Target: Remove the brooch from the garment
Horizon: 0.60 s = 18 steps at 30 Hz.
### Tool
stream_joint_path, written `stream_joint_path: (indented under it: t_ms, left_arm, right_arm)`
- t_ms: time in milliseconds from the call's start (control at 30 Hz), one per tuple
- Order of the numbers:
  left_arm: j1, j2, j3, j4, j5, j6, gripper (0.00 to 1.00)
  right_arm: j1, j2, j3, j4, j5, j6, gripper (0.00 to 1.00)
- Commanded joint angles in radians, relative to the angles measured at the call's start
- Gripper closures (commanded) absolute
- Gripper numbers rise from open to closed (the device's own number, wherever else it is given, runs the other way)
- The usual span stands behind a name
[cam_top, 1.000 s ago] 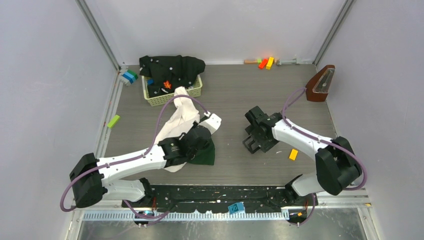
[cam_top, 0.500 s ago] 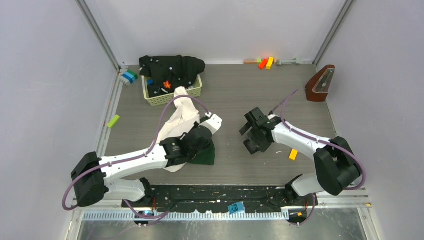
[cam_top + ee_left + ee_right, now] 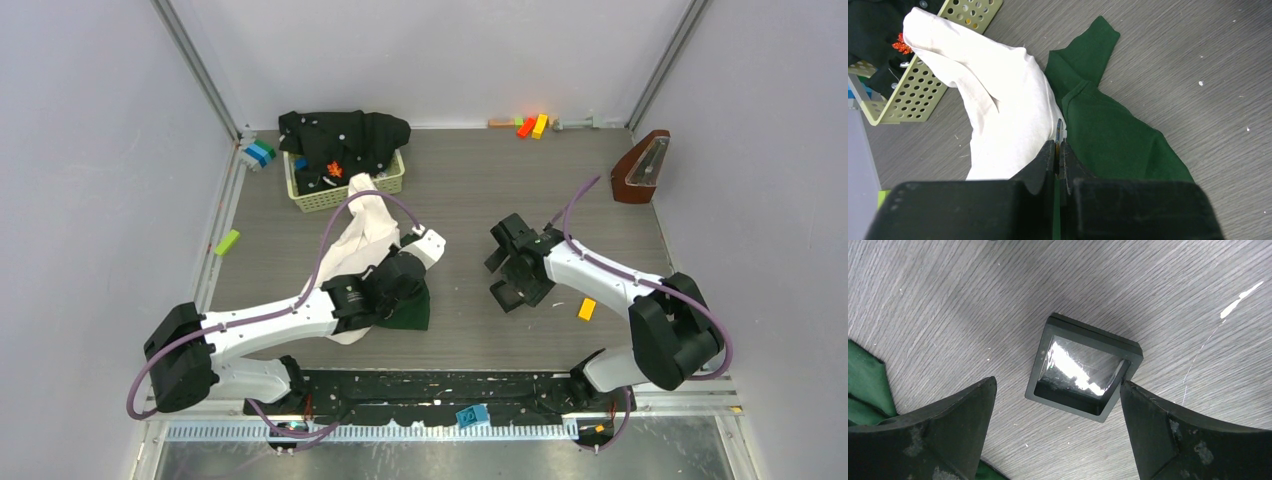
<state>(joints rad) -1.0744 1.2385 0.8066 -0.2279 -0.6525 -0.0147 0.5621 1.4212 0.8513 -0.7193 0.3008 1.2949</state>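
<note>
My left gripper [image 3: 1058, 147], jaws shut, hovers above the garment [image 3: 998, 100] at its cream-green seam, the cloth stretching away to an orange-red speck [image 3: 898, 42] (perhaps the brooch) by the basket [image 3: 918, 95]; my right gripper [image 3: 1058, 387] gapes wide over a black box [image 3: 1088, 340], farther off.

Our right hand [image 3: 500, 278] has turned slightly; we now see its fingers [image 3: 948, 430] spread apart, one on either side of the small black box [image 3: 1083, 371].
</note>
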Motion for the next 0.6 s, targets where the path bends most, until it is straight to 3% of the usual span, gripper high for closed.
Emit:
stream_joint_path:
  t_ms: [0, 333, 567]
  left_arm:
    - [-0.007, 0.003, 0.014, 0.044, 0.001, 0.007, 1.00]
    - [-0.006, 0.004, 0.016, 0.038, 0.002, 0.007, 1.00]
    - [-0.007, 0.009, 0.018, 0.038, 0.003, 0.009, 1.00]
  right_arm:
    - [-0.004, 0.007, -0.002, 0.004, 0.032, 0.032, 0.01]
    - [-0.017, 0.008, -0.071, 0.065, 0.014, 0.052, 0.03]
    - [-0.017, -0.019, -0.093, 0.070, 0.021, 0.062, 0.17]
